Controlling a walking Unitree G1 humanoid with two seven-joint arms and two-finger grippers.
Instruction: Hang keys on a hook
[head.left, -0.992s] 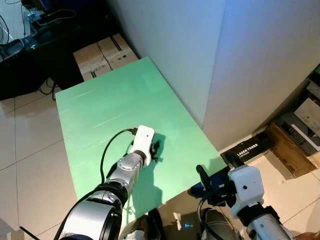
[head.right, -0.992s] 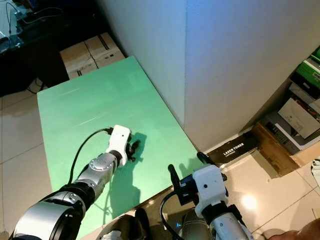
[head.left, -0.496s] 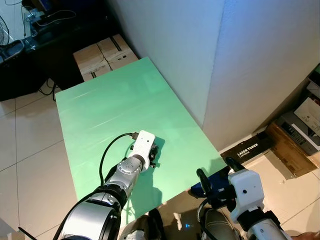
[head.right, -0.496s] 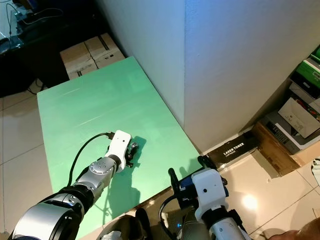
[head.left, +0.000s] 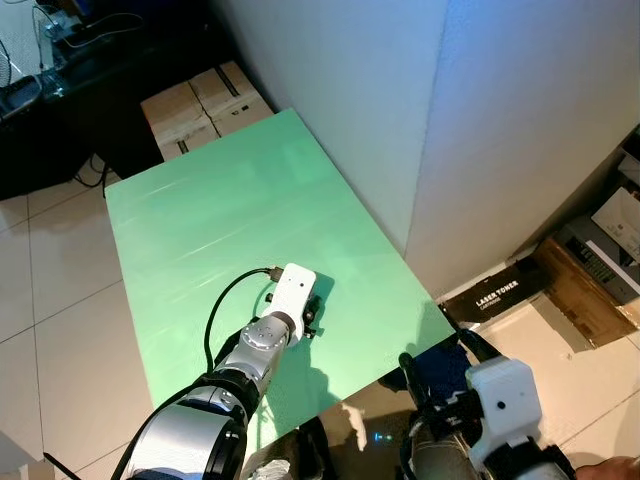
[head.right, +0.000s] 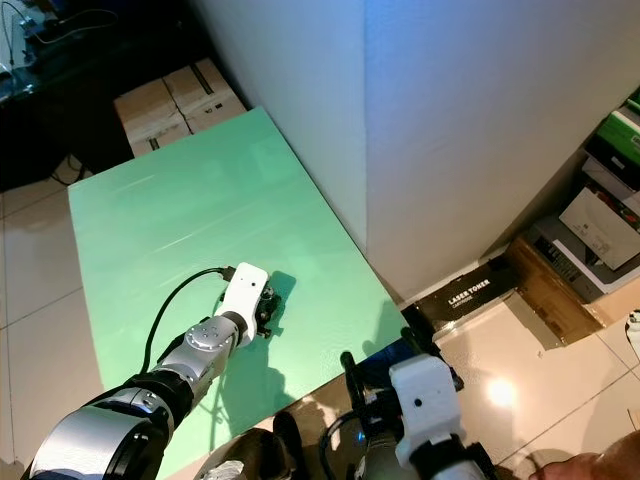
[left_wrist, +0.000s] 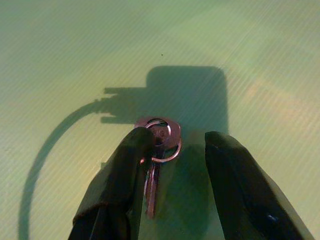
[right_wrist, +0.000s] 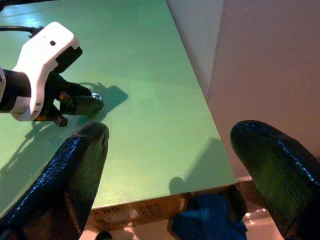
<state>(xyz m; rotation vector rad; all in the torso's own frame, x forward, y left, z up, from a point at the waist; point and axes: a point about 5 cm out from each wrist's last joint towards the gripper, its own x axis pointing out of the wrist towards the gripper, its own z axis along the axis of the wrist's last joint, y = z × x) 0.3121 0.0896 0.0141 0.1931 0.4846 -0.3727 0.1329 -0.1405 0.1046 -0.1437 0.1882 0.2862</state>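
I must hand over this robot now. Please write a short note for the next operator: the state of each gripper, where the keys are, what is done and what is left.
Left gripper: open, low over the green table, its fingers either side of the keys; one finger touches the key ring.
Right gripper: open and holding nothing, hanging off the table's near corner.
Keys: lying flat on the table, not yet gripped.
Done: left gripper lined up on the keys.
Left: close on the keys, lift them, find a hook and hang them. I cannot make out a hook in these views.
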